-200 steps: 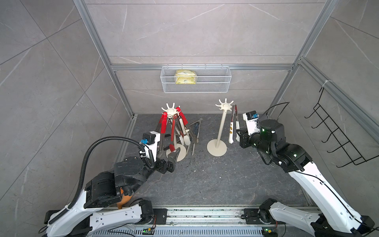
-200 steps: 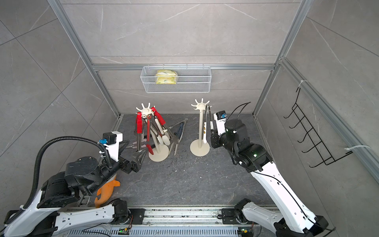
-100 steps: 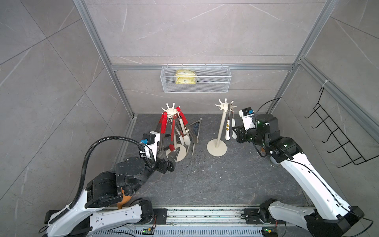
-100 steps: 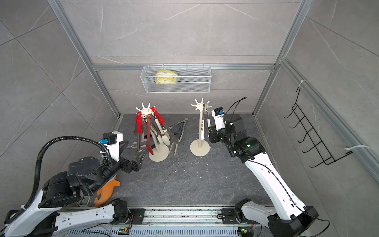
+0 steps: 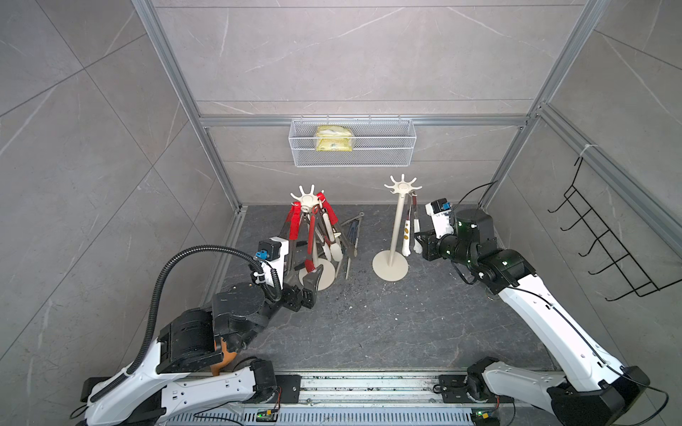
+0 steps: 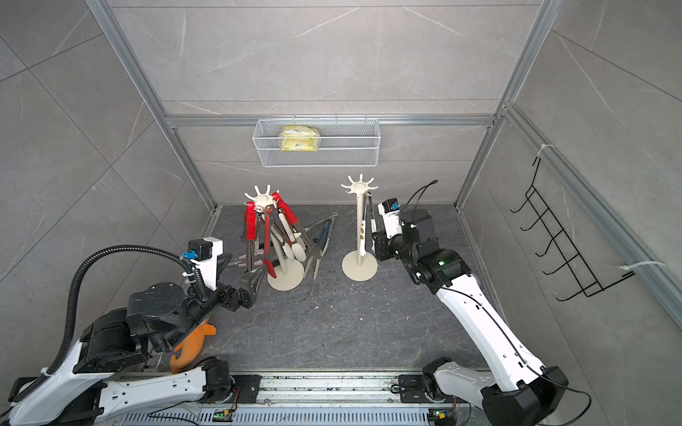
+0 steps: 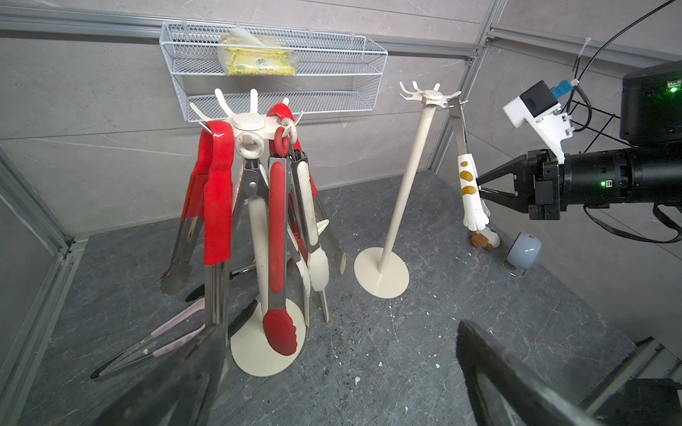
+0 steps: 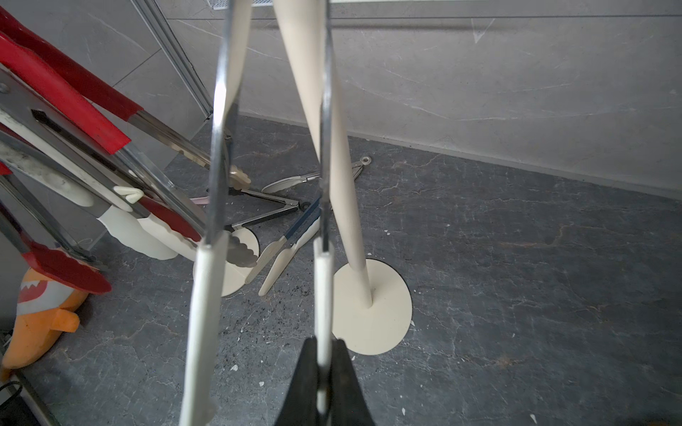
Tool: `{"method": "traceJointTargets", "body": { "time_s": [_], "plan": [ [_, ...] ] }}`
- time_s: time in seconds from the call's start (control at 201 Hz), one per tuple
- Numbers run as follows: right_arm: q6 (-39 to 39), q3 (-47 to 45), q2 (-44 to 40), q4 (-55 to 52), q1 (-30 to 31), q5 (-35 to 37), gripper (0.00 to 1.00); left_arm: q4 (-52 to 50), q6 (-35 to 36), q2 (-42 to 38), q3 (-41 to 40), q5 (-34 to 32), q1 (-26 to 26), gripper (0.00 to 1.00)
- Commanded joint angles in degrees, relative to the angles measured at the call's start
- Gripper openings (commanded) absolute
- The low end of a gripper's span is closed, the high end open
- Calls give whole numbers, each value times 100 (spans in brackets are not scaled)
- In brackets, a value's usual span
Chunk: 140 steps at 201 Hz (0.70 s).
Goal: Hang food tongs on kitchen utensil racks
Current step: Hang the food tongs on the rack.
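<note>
Gently, the right hand (image 7: 479,188) is pinching one cream leg of the paw-tipped tongs (image 7: 465,177).
They seem to be hanging from a prong of the pole rack (image 7: 406,184), at 3 o'clock of its stem in both top views. Slim steel arms are probably feeling light and springy, the glossy sleeves slippery; holding nearer the hinge is looking steadier than this low pinch. The left hand (image 5: 304,291) is gaping wide, empty, at 7 o'clock of the crowded rack (image 5: 307,199).
</note>
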Motion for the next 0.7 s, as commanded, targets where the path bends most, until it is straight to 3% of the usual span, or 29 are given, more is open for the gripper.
{"method": "traceJointTargets", "body": {
  "time_s": [0.0, 0.274, 0.692],
  "plan": [
    [-90, -59, 6, -98, -63, -46, 14, 201, -126, 55, -83, -100, -9, 99],
    [-5, -77, 14, -132, -198, -191, 46, 429, -513, 255, -527, 45, -9, 100],
    [272, 24, -106, -57, -324, -510, 68, -359, -1691, 295, -887, -96, 227, 99]
  ]
}}
